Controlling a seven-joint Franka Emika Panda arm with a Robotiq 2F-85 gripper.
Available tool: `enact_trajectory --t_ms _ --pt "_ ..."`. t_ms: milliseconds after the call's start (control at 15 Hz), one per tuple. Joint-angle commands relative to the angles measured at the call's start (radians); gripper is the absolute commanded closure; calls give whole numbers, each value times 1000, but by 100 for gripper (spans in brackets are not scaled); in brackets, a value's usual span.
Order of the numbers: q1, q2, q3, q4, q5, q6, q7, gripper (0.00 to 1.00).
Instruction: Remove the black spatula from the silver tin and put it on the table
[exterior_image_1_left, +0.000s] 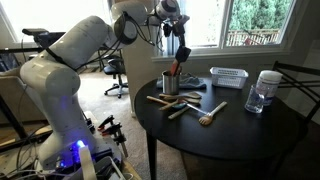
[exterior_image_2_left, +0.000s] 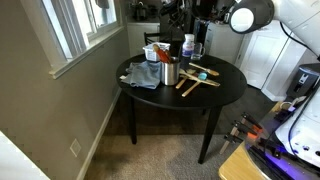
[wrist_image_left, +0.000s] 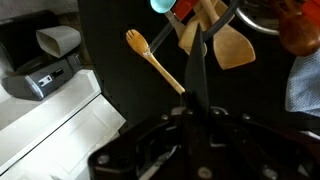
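Observation:
My gripper (exterior_image_1_left: 182, 48) hangs above the silver tin (exterior_image_1_left: 170, 84) near the table's (exterior_image_1_left: 240, 125) left edge. It is shut on the black spatula (exterior_image_1_left: 180, 59), which hangs down towards the tin's rim; I cannot tell whether its lower end is clear of the tin. An orange-tipped utensil stays in the tin. In the wrist view the spatula (wrist_image_left: 198, 65) runs as a dark bar out from between the jaws (wrist_image_left: 197, 112) over the black tabletop. The tin (exterior_image_2_left: 170, 73) also shows in an exterior view on the round table (exterior_image_2_left: 215, 92).
Pale wooden spoons (exterior_image_1_left: 180, 103) lie next to the tin and show in the wrist view (wrist_image_left: 152, 55). A white slotted basket (exterior_image_1_left: 228, 77) and a glass jar (exterior_image_1_left: 264, 91) stand further back. A grey-blue cloth (exterior_image_2_left: 143, 76) lies beside the tin.

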Motion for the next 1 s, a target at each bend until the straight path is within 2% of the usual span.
enact_trajectory --t_ms 0,67,933 --pt "-8 39 5 159 -69 -122 -21 94" --pt "23 -27 -27 52 -61 -86 -4 94" --pt "46 -92 -103 67 -60 -95 -1 94"
